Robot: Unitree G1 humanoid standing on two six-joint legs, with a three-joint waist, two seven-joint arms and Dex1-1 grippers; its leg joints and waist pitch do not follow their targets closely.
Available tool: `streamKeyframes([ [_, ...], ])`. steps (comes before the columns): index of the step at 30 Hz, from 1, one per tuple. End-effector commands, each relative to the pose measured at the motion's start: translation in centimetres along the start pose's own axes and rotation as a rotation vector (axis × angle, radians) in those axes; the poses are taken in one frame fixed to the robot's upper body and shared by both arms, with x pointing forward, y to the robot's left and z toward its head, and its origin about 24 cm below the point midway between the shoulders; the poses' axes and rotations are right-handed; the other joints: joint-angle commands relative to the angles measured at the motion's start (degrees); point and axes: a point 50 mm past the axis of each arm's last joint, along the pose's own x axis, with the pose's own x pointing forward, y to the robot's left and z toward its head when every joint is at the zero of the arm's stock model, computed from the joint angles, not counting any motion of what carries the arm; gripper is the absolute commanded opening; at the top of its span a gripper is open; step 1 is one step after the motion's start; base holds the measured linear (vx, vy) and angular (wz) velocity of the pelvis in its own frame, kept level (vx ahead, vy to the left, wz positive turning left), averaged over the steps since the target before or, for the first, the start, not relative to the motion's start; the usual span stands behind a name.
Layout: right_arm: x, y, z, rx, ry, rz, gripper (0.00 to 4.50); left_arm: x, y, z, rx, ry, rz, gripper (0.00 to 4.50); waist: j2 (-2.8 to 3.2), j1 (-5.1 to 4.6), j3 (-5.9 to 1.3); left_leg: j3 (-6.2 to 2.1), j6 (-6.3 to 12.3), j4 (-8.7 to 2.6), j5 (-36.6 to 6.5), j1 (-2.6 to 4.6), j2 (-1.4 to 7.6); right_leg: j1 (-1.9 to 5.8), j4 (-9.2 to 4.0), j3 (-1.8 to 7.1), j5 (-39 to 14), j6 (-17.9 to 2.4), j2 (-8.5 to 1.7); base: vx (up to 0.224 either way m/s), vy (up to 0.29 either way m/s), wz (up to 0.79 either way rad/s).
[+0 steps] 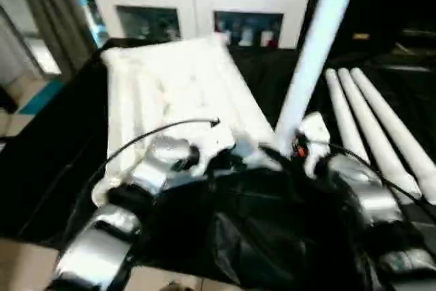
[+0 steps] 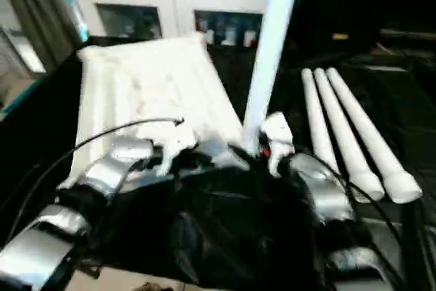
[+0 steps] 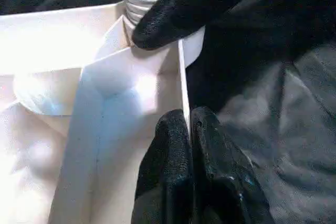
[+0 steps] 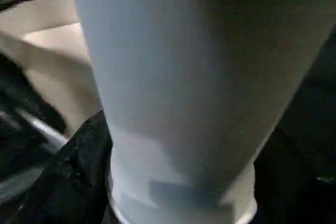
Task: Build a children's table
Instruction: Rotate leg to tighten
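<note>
The children's table top point(image 1: 170, 86) lies upside down on a black-covered bench, ribbed underside up. One white leg point(image 1: 313, 46) stands upright in the near right corner socket point(image 3: 157, 51). My right gripper point(image 1: 278, 149) is around the leg's lower end, and the leg point(image 4: 173, 93) looms close in the right wrist view. My left gripper point(image 3: 186, 129) is shut on the thin rim wall of the table top beside that socket. Three more legs point(image 1: 375, 127) lie side by side to the right.
Loose black cloth point(image 1: 259, 236) bunches over the bench's near edge between my forearms. A white cabinet with glass doors point(image 1: 197, 5) stands behind the bench. Grey curtains point(image 1: 48, 11) and light floor show at the left.
</note>
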Motion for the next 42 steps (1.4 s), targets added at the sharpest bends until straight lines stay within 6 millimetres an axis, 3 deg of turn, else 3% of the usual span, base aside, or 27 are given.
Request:
streamKeyframes([
  [1,-1.5,-0.9,0.7,-0.022,0.004,0.021,3.62,-0.8,-0.5,-0.6,0.006,0.001,-0.051,0.0,-0.98,0.18,-3.94,-1.18,6.35,-3.99,-12.87,1.18,3.4,2.92,-3.72,2.15,-8.67,-15.43,-3.84,0.0,0.0,0.0],
  [6,-2.3,-0.9,0.6,-0.066,0.053,0.093,3.62,-1.5,-0.5,-1.2,0.009,0.03,-0.067,0.0,-0.92,0.16,-3.93,-1.18,5.45,-4.04,-13.22,1.14,3.29,2.67,-3.87,2.17,-10.82,-14.62,-3.9,0.0,0.0,0.0],
  [15,-1.8,-0.3,0.5,-0.007,0.011,0.09,2.91,-1.6,-0.4,-1.3,0.005,0.043,-0.048,0.0,-0.95,0.16,-4.0,-1.18,5.84,-3.94,-12.07,1.04,3.25,2.61,-3.77,2.11,-9.91,-14.72,-3.87,0.0,0.0,0.0],
  [19,-1.0,-0.9,-0.3,0.064,-0.005,-0.082,2.77,-0.9,0.2,-1.1,-0.025,0.05,0.038,0.0,-0.96,-0.12,-3.93,-1.27,4.74,-4.1,-12.9,1.11,3.15,2.49,-3.9,2.16,-11.53,-14.28,-3.91,0.0,0.0,0.0],
  [21,-0.5,-1.1,-1.0,0.092,0.01,-0.178,2.77,-0.2,0.6,-0.9,-0.044,0.061,0.099,0.0,-0.91,-0.56,-3.76,-1.32,3.23,-4.27,-14.44,1.31,2.95,2.31,-4.26,2.13,-14.03,-13.79,-3.87,0.0,0.0,0.0],
  [27,2.0,-1.4,-2.8,0.291,0.055,-0.57,2.76,3.4,1.9,1.4,-0.168,0.055,0.353,0.0,-0.74,-1.43,-3.76,-1.49,1.38,-4.41,-16.79,1.58,2.63,2.18,-4.71,1.99,-16.41,-12.82,-3.88,0.0,0.0,0.0],
  [29,2.2,-1.4,-2.8,0.308,0.056,-0.593,2.76,3.7,2.0,1.7,-0.174,0.055,0.373,0.0,-0.87,-1.45,-3.89,-1.41,2.09,-4.25,-16.26,1.52,2.48,2.31,-4.82,1.94,-15.54,-12.73,-3.95,0.0,0.0,0.0],
  [31,3.9,-0.7,-2.4,0.331,0.071,-0.647,2.76,5.4,1.6,3.1,-0.18,0.02,0.387,0.0,-0.51,-1.53,-4.05,-1.35,3.1,-4.17,-15.1,1.29,2.47,2.36,-4.67,1.86,-12.43,-13.14,-3.87,0.0,0.0,0.0],
  [34,4.6,-0.4,-1.8,0.329,0.045,-0.64,2.76,6.0,1.3,3.7,-0.171,-0.002,0.362,0.0,-0.7,-1.49,-4.12,-1.33,4.15,-4.05,-14.34,1.07,2.42,2.66,-4.6,1.74,-11.18,-13.4,-4.05,0.0,0.0,0.0],
  [35,4.8,-0.3,-1.6,0.337,0.026,-0.642,3.11,6.2,1.2,3.9,-0.169,-0.004,0.358,0.0,-0.68,-1.42,-4.14,-1.31,4.39,-4.02,-14.33,1.11,2.46,2.63,-4.6,1.75,-10.99,-13.45,-4.1,0.0,0.0,0.0],
  [36,4.9,-0.3,-1.3,0.346,-0.007,-0.641,3.32,6.4,1.1,3.9,-0.165,-0.002,0.349,0.0,-0.7,-1.32,-4.15,-1.32,4.67,-4.04,-14.02,1.12,2.49,2.69,-4.55,1.68,-10.67,-13.51,-4.09,0.0,0.0,0.0],
  [37,4.8,-0.4,-1.1,0.342,-0.027,-0.639,3.46,6.4,1.0,3.7,-0.161,-0.001,0.341,0.0,-0.25,-1.41,-4.09,-1.35,4.77,-4.15,-14.41,1.08,2.57,2.67,-4.64,1.65,-10.29,-13.55,-4.05,0.0,0.0,0.0],
  [38,4.8,-0.4,-1.0,0.331,-0.035,-0.642,3.48,6.4,0.9,3.6,-0.157,-0.001,0.335,0.0,-0.48,-1.39,-4.12,-1.4,4.93,-4.15,-14.55,1.11,2.56,2.76,-4.55,1.59,-9.98,-13.7,-4.02,0.0,0.0,0.0],
  [42,3.7,-1.2,-0.4,0.236,-0.066,-0.718,3.55,6.3,0.8,3.5,-0.156,-0.009,0.317,0.0,-0.12,-1.4,-4.14,-1.36,4.77,-4.14,-14.58,1.13,2.56,2.72,-4.52,1.6,-10.07,-13.72,-4.03,0.0,0.0,0.0],
])
